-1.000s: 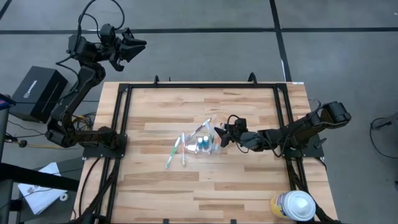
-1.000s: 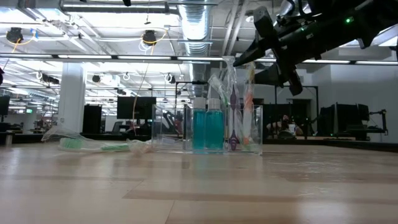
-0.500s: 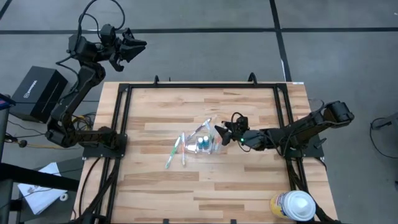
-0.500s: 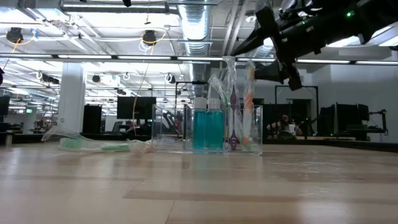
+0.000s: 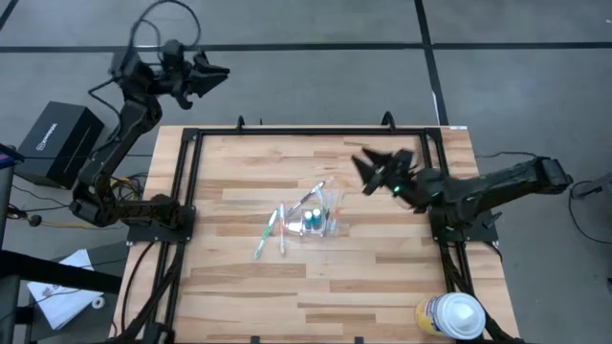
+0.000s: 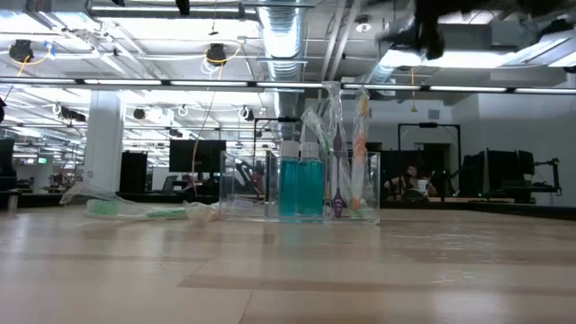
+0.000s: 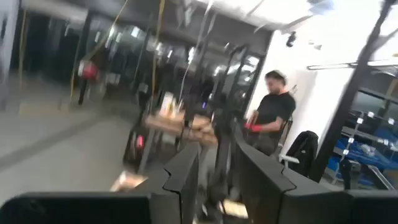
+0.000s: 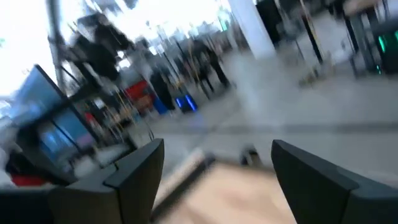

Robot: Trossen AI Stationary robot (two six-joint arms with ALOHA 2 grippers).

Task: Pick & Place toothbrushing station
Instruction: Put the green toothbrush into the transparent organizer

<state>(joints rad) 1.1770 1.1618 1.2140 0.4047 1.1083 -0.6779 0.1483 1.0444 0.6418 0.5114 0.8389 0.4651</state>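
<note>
On table, toothbrushes (image 6: 300, 183), cup (image 6: 301, 184)

Clear cup (image 5: 320, 216) mid-table, right tool (image 5: 375, 164) nearby — spread, empty

- Right hand (image 5: 371, 164): only a dark smear at the top edge of the low view, and its own wrist view is pure motion blur.
- White-and-yellow container (image 5: 453, 316): just above the bottom edge of the high view.
- Toothbrushes (image 5: 274, 227) lying on the table (image 5: 382, 277): two can be counted from above.
</note>
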